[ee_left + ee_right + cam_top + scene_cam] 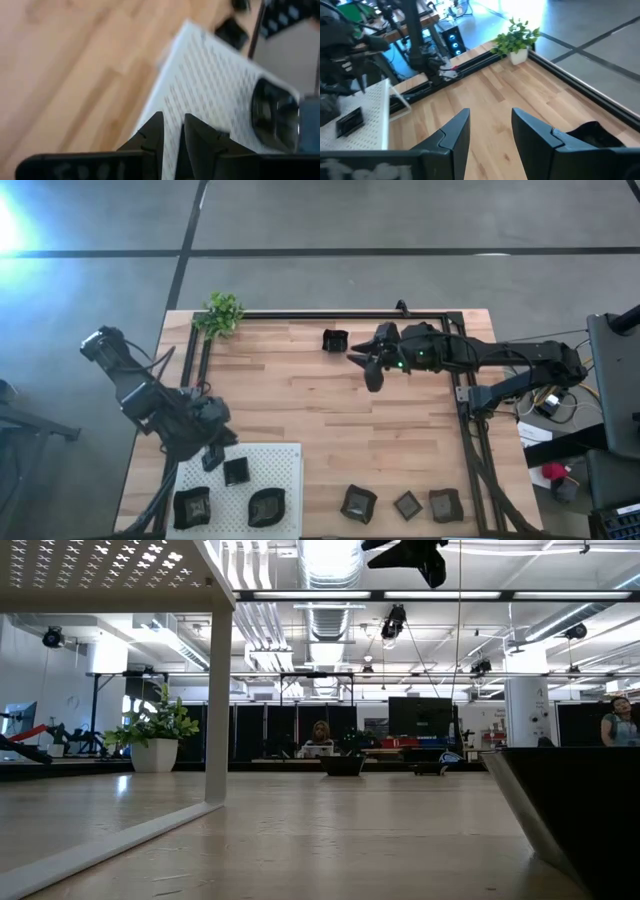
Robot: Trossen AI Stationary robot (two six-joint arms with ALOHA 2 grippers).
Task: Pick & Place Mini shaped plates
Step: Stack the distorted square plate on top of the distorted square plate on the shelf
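Three dark mini plates (236, 471) lie on the white perforated board (285, 465) at the table's near left. Three more (407, 504) rest in a row on the wood by the near edge. One plate (335, 340) sits alone near the far edge and also shows in the right wrist view (592, 135). My right gripper (370, 368) hovers open just right of that far plate, its fingers (455, 130) over bare wood. My left gripper (211, 456) hangs over the board's far left corner, its fingers (155, 132) a narrow gap apart with nothing between them.
A small green plant (222, 313) stands at the far left corner. A black metal frame (465, 395) runs along the far and right edges. Bare wood (300, 400) spreads across the table's middle. In the low view a dark plate (575, 810) looms close on the right.
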